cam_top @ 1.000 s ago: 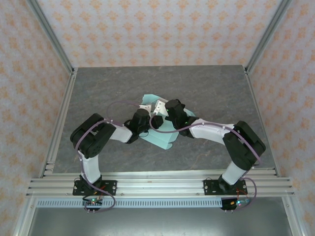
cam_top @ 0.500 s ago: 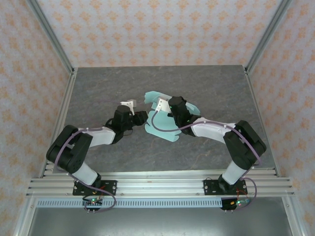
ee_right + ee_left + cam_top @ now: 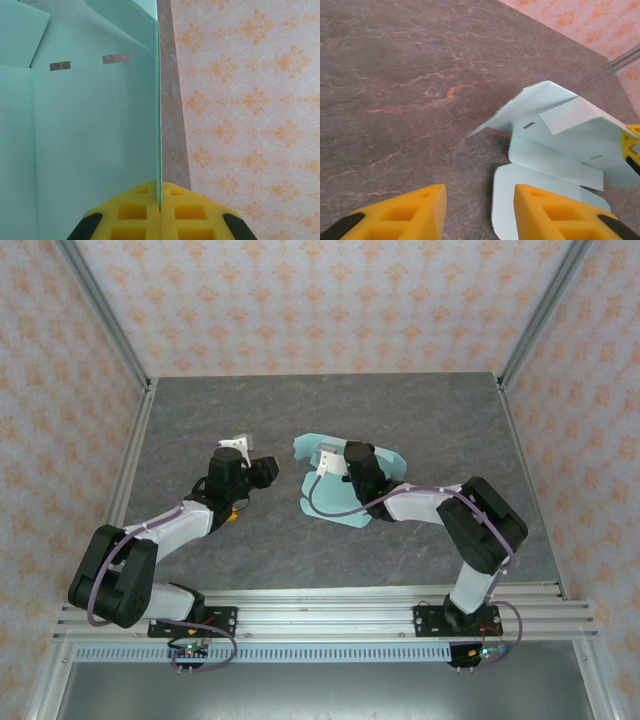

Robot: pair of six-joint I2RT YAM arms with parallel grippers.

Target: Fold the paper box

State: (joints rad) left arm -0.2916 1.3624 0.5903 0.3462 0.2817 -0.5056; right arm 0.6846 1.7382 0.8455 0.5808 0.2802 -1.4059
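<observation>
The paper box (image 3: 328,506) lies near the middle of the worktop (image 3: 430,410) as a partly folded pale mint sheet, with rounded flaps spread flat and one panel raised. The right hand (image 3: 160,201) is clamped on the edge of that upright panel (image 3: 95,130), its yellow fingertips (image 3: 132,212) pressed together on the card. The left hand (image 3: 479,210) hovers over bare worktop just left of the sheet (image 3: 555,135), fingers apart and holding nothing.

You look down on a grey marbled tabletop (image 3: 420,420) | your walls (image 3: 320,300) wear cream paper with orange motifs | aluminium posts (image 3: 100,310) frame your corners | light even
</observation>
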